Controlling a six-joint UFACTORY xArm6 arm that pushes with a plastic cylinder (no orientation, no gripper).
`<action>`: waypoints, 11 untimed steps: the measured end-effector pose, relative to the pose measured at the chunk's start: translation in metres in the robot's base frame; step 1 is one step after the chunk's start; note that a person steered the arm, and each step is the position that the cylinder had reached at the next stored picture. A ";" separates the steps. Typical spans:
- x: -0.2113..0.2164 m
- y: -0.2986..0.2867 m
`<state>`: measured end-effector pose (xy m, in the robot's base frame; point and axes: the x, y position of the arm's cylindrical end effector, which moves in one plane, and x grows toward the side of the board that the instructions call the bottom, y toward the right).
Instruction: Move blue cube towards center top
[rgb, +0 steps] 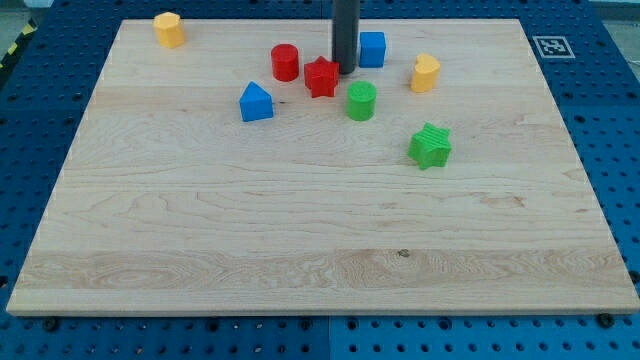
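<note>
The blue cube (372, 49) sits near the view's top, a little right of centre. My tip (346, 70) is down on the board just left of the cube, touching or nearly touching its lower left side. The red star (321, 77) lies right beside the tip on its left. The rod rises out of the view's top.
A red cylinder (285, 62) stands left of the star. A blue triangular block (256, 102) lies lower left. A green cylinder (361, 101) and a green star (430, 146) lie below right. Yellow blocks sit at the top left (169, 29) and at the right (425, 73). The wooden board (300, 250) lies on a blue pegboard.
</note>
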<state>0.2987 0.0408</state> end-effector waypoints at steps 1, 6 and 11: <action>0.007 0.037; -0.026 0.035; -0.068 0.024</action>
